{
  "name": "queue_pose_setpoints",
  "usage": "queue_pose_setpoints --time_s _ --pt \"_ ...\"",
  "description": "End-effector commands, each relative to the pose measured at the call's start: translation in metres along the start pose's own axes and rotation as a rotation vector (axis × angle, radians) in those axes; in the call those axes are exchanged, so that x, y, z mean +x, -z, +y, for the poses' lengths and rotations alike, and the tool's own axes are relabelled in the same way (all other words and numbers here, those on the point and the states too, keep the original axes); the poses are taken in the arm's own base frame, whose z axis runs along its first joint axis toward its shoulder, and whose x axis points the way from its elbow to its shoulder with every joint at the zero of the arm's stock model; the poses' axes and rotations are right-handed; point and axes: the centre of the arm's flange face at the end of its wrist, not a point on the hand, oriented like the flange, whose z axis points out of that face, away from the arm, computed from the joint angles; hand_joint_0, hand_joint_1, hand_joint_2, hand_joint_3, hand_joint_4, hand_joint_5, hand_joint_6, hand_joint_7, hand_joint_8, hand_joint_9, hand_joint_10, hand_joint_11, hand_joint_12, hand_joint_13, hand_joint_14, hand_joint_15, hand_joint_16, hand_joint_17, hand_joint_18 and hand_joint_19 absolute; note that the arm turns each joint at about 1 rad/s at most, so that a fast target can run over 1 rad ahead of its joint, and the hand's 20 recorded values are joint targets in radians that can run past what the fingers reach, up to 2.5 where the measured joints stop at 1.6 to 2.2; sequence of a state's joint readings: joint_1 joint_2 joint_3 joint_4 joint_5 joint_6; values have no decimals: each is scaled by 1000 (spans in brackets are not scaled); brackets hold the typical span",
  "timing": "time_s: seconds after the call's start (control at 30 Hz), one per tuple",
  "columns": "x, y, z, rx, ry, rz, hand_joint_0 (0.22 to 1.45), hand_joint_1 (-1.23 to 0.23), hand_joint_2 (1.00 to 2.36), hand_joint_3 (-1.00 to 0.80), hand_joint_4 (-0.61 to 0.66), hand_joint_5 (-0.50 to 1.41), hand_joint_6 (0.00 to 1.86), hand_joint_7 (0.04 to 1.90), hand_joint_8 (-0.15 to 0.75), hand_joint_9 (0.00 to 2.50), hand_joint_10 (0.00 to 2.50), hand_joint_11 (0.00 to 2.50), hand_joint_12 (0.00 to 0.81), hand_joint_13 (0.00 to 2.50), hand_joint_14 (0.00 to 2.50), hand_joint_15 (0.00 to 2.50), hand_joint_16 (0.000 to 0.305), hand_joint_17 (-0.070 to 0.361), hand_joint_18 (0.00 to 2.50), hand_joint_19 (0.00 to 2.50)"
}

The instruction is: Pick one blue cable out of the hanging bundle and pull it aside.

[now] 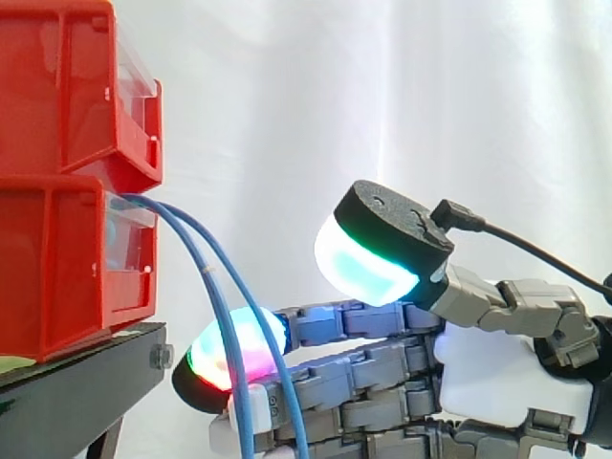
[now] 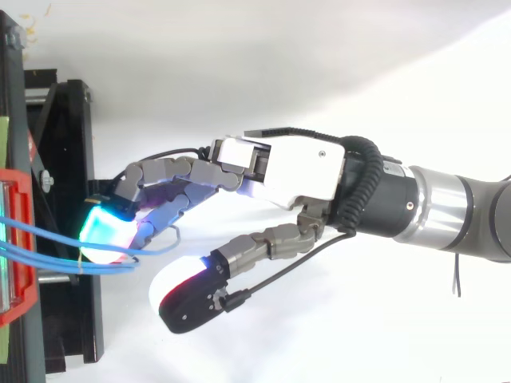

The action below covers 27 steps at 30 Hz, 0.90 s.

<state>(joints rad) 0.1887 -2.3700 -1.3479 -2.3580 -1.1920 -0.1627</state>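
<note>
Side view: hand (image 1: pixel 507 373) with straight fingers (image 1: pixel 354 320) touches blue cables (image 1: pixel 209 274).

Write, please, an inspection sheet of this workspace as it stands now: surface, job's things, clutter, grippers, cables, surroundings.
Surface: black stand, bearing two red bins stacked one on the other.
Job's things: several blue cables, coming out of the lower bin and hanging down in a curve.
Clutter: nothing seen.
Grippers: one hand, open; fingers stretched out to the cables, thumb raised apart from them.
Cables: in the side view the blue cables cross in front of the fingertips; none looks clamped.
Surroundings: white curtain behind.
</note>
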Motion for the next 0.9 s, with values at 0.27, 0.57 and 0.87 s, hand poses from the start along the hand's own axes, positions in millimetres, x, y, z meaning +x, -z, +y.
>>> queue_pose_setpoints --time_s 0.27,0.57,0.87 --pt "3 -9 11 -4 -5 1 589 -676 1008 -392 115 -90 648 1127 284 705 4 109 345 511 9 232 48 108 443 413" --pt "3 -9 2 15 3 4 563 -720 1005 -442 142 -118 736 949 287 703 5 141 350 516 9 238 48 109 454 431" --pt "8 -8 -27 -2 -31 4 536 -641 1003 -459 153 -101 656 1035 292 702 4 127 358 515 9 245 50 112 455 441"
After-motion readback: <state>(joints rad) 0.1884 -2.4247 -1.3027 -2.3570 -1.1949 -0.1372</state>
